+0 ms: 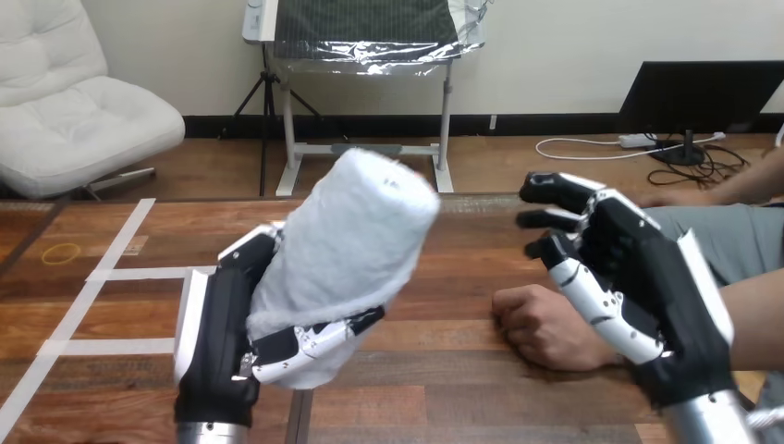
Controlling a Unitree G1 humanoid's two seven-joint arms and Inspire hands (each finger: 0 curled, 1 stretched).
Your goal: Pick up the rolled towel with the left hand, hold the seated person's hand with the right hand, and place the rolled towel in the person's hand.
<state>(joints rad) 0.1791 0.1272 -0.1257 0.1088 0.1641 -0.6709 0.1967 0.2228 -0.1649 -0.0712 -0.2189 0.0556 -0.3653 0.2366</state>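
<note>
Near left: left hand up off the table, fingers curled round the lower end of the rolled towel. Towel white and thick, tilted, upper end leaning far and right, well clear of the wood and over the table's middle.

Near right: right hand up in the air, thumb side toward the camera, fingers loosely straightened and pointing left and far, gripping nothing. Just beside and below those fingers: the person's hand, closed in a fist, resting on the table, its forearm running off to the right behind the robot's hand. Cannot tell whether the two touch.

Between towel and fist: a bare strip of wood, open for moving across.

Left part of the table: white tape lines laid out as a grid, and a yellow loop lying flat close to the left edge, well apart from both hands.

Far edge of the table: straight across behind the towel's upper end, with bare wood along it on either side. Far right, at that edge: a second hand of the person, well apart from the fist.

Near middle: a dark seam between table boards, just right of the left wrist.
</note>
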